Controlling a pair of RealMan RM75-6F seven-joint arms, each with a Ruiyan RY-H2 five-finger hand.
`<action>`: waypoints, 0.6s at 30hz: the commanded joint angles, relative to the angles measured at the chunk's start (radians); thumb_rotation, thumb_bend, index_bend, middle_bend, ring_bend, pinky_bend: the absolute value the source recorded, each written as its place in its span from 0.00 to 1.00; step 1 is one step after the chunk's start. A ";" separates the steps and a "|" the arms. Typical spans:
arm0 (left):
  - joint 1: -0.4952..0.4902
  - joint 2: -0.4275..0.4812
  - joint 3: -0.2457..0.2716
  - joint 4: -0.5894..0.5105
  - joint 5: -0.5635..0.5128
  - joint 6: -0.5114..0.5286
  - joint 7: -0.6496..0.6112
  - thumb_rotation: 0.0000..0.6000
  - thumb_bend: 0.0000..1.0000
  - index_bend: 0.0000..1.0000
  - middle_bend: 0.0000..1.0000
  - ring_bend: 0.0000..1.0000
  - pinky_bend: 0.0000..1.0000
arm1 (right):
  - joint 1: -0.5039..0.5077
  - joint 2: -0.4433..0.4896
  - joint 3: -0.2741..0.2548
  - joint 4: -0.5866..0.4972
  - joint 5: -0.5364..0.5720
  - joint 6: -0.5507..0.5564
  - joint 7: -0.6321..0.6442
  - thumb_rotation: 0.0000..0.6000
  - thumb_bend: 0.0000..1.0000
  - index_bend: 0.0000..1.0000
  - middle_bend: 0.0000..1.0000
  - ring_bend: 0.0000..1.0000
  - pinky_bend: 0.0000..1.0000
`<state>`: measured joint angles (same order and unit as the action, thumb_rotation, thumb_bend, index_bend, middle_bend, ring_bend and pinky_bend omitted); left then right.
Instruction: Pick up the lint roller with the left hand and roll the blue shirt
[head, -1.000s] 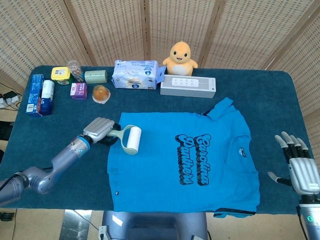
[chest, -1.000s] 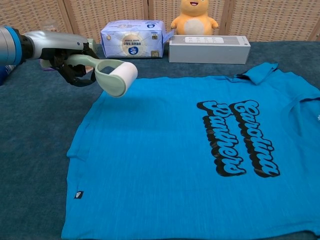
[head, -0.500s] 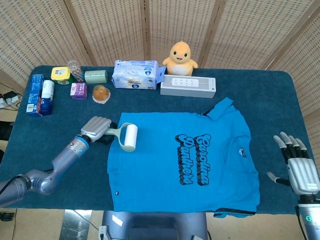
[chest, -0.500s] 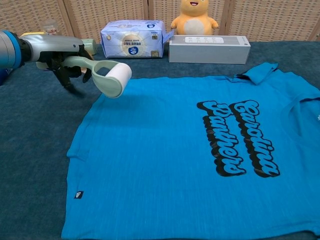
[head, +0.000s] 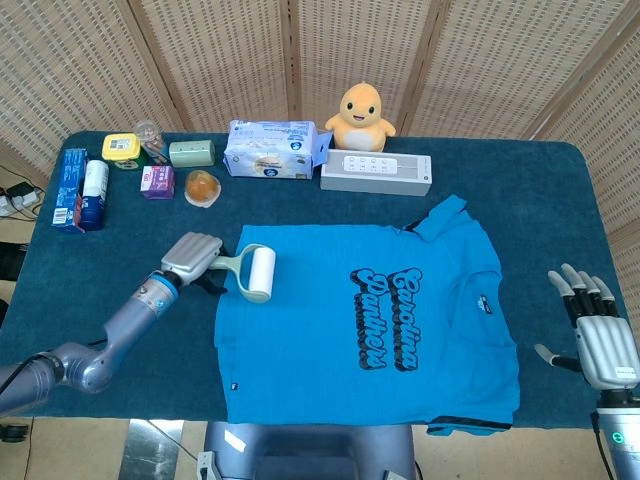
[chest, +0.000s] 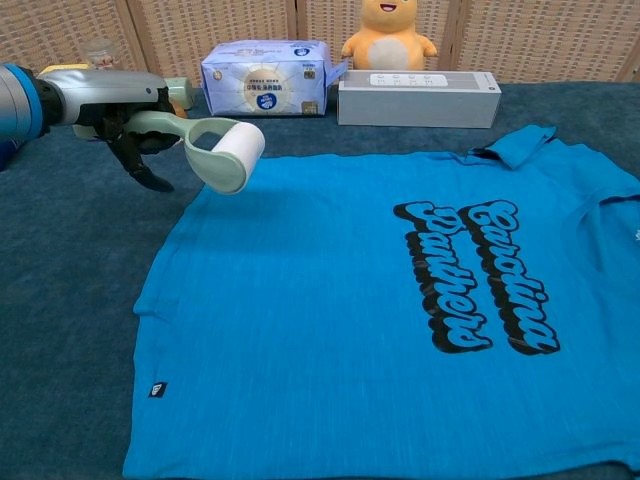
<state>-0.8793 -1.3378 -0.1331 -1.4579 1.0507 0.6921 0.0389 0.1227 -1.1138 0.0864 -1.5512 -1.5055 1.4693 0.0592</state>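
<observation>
Where the near edge of the dark-blue-covered bench (head: 560, 180) is reached, a bright blue short-sleeved shirt with black lettering (head: 370, 330) is laid flat, its hem toward the left. At the near right corner, the right hand (head: 592, 328) is held level with fingers spread apart, nothing being gripped. At the shirt's left edge, a pale green-handled lint roller with a white roll (head: 251, 273) is gripped by its handle in the left hand (head: 192, 257); the roll is positioned over the shirt's left margin, though contact with the fabric cannot be determined. Along the far edge are listed: a blue box (head: 68, 190), a yellow-lidded jar (head: 122, 150), a pale green roll (head: 192, 153), a blue-and-white tissue pack (head: 270, 149), a white rectangular box (head: 376, 173), and a yellow plush duck (head: 360, 116).
</observation>
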 joint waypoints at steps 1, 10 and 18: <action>-0.001 0.004 -0.008 -0.008 0.016 -0.020 -0.032 1.00 0.73 0.86 1.00 0.80 0.98 | 0.000 0.000 0.000 0.000 -0.001 0.001 0.000 1.00 0.00 0.06 0.00 0.00 0.00; -0.015 -0.026 -0.001 0.023 0.010 -0.028 0.000 1.00 0.79 0.86 1.00 0.80 0.98 | -0.001 0.004 0.002 0.001 0.003 0.000 0.009 1.00 0.00 0.06 0.00 0.00 0.00; -0.053 -0.099 -0.020 0.054 -0.019 0.027 0.104 1.00 0.78 0.86 1.00 0.80 0.98 | 0.001 0.005 0.006 0.004 0.014 -0.009 0.016 1.00 0.00 0.06 0.00 0.00 0.00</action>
<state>-0.9179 -1.4004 -0.1381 -1.4160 1.0449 0.6786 0.1035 0.1238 -1.1092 0.0914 -1.5474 -1.4923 1.4611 0.0742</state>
